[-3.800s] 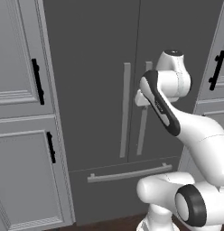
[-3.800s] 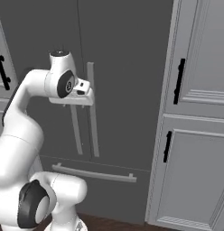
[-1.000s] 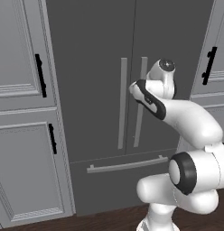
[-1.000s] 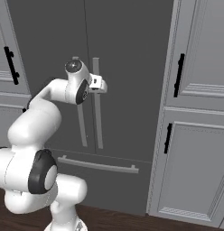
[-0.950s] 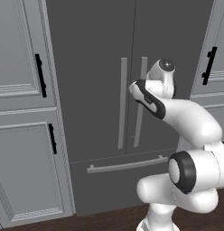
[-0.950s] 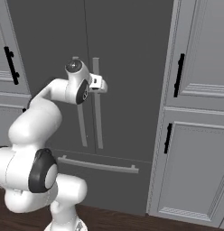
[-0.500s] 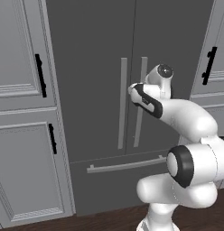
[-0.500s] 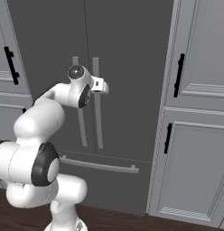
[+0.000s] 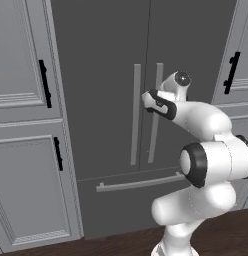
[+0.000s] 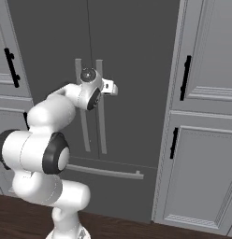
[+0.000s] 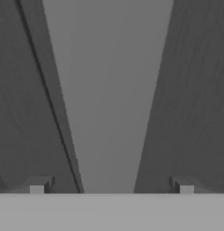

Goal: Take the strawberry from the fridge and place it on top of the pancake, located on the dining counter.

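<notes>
Left to right: cabinets point(image 9: 26, 125), then the fridge point(image 9: 106, 60), both doors closed. Two vertical handles flank the door seam; the right handle point(image 11: 109, 90) runs lengthwise straight ahead of the end effector point(image 11: 111, 188), between fingertips point(image 11: 38, 187) spread wide apart, nothing gripped. Judged: next is closing on that bar. Strawberry presumably inside the fridge, hidden; contents cannot be told

Fridge point(image 9: 111, 75) doors shut, blocking the way inside. Right door's bar handle point(image 11: 109, 99) lies straight ahead between the wide-spread jaws, with free dark door face on either side of it. Left door's handle point(image 9: 135, 115) stands just beside. Cabinets point(image 10: 202, 140) flank both sides, closed.
</notes>
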